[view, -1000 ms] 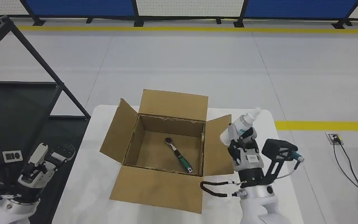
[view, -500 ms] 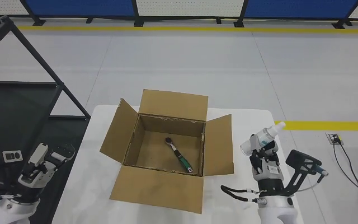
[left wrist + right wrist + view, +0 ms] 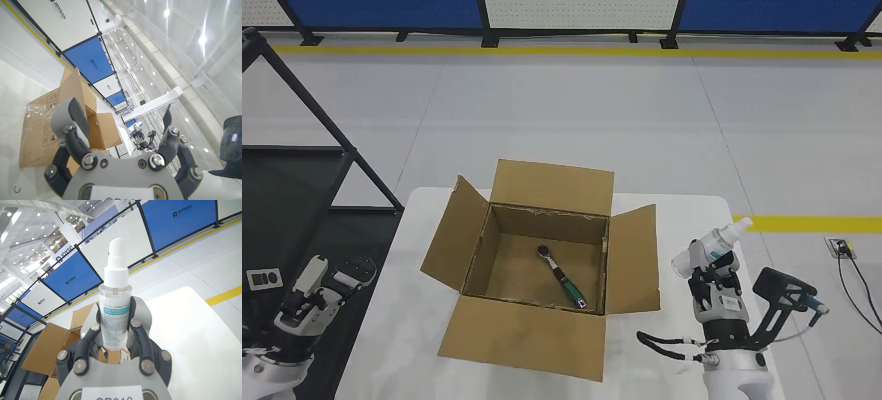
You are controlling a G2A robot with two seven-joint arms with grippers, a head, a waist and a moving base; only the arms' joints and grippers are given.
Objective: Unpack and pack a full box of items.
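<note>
Raised box flap (image 3: 634,262) stands between spray bottle (image 3: 710,247) and ratchet (image 3: 562,275).

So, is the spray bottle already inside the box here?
No, the right hand holds the spray bottle up beside the open box, clear of its flaps.

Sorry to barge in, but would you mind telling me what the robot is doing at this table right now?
The right gripper is shut on a clear spray bottle with a white cap. It holds the bottle above the right part of the table, beside the open cardboard box and clear of it. A ratchet wrench with a green handle lies on the box floor. The left gripper is open and holds nothing, out past the table's left edge.
</note>
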